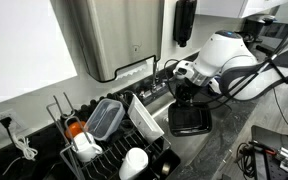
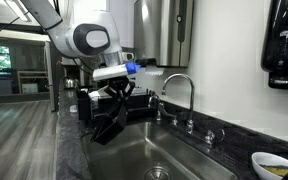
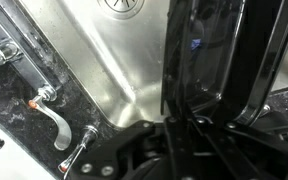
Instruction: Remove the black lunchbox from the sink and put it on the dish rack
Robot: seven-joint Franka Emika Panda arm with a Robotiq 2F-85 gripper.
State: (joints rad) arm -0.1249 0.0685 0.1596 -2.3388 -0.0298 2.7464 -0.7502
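Note:
My gripper [image 1: 187,97] [image 2: 117,97] is shut on one wall of the black lunchbox [image 1: 191,121] [image 2: 108,127], a glossy black tub that hangs tilted below the fingers. It is lifted above the stainless sink [image 2: 156,152], clear of the basin floor. In the wrist view the lunchbox [image 3: 224,60] fills the right side, its rim pinched in my gripper [image 3: 174,128], with the sink [image 3: 94,50] and its drain [image 3: 121,5] beneath. The black wire dish rack [image 1: 112,152] stands beside the sink, away from the lunchbox.
The rack holds a clear container [image 1: 106,117], a white cup [image 1: 134,161], a white mug [image 1: 85,146] and a tilted white plate [image 1: 145,116]. The chrome faucet [image 2: 180,92] rises at the sink's back wall; its handles [image 3: 54,122] show in the wrist view. A soap dispenser [image 2: 283,45] hangs on the wall.

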